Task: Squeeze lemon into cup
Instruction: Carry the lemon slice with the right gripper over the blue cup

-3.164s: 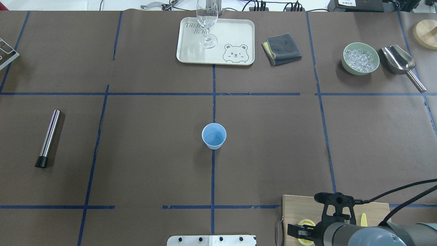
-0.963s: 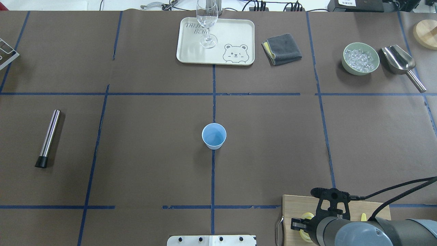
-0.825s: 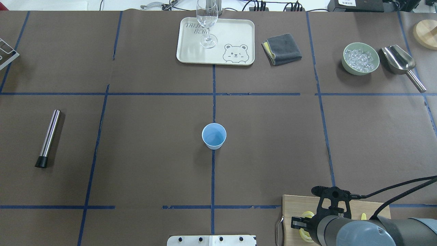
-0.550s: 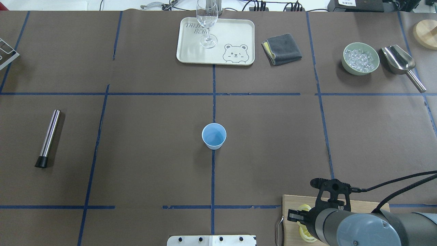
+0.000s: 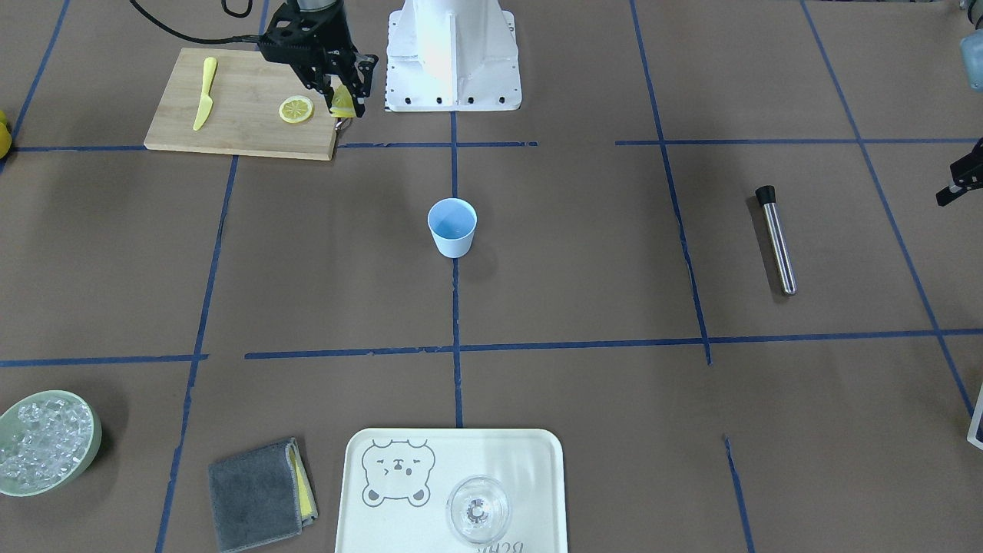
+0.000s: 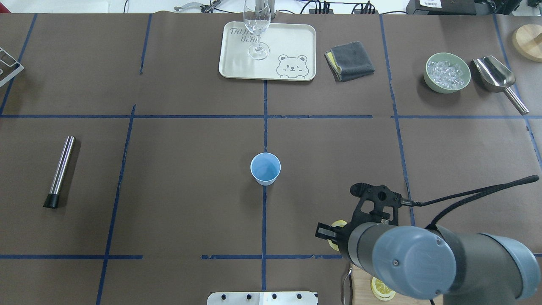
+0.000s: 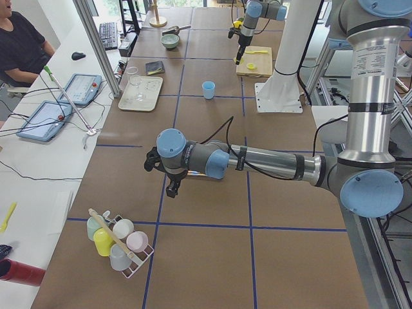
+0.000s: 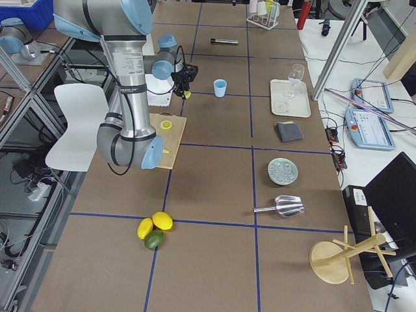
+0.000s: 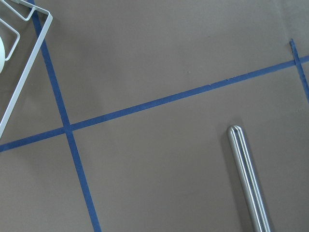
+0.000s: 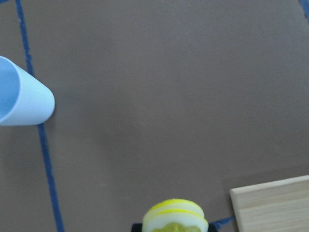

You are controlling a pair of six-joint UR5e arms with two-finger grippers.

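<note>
The light-blue cup (image 6: 265, 168) stands upright at the table's centre, also in the front view (image 5: 451, 226) and at the left edge of the right wrist view (image 10: 19, 99). My right gripper (image 6: 334, 234) is shut on a yellow lemon slice (image 6: 338, 223) and holds it in the air just off the cutting board's left edge, right of and nearer than the cup. The slice shows edge-on between the fingers in the right wrist view (image 10: 176, 215) and in the front view (image 5: 342, 102). A second slice (image 5: 296, 109) lies flat on the board. My left gripper (image 7: 172, 187) hovers over the table's left end; I cannot tell its state.
The wooden cutting board (image 5: 230, 115) carries a yellow knife (image 5: 203, 94). A steel muddler (image 6: 60, 169) lies at the left. At the back are a tray (image 6: 296, 42) with a wine glass (image 6: 257, 29), a grey cloth (image 6: 349, 60), an ice bowl (image 6: 447, 72) and a scoop (image 6: 495, 76).
My right gripper has lifted one lemon slice off the cutting board and carried it forward and left, towards the cup. The other slice stays on the board.
</note>
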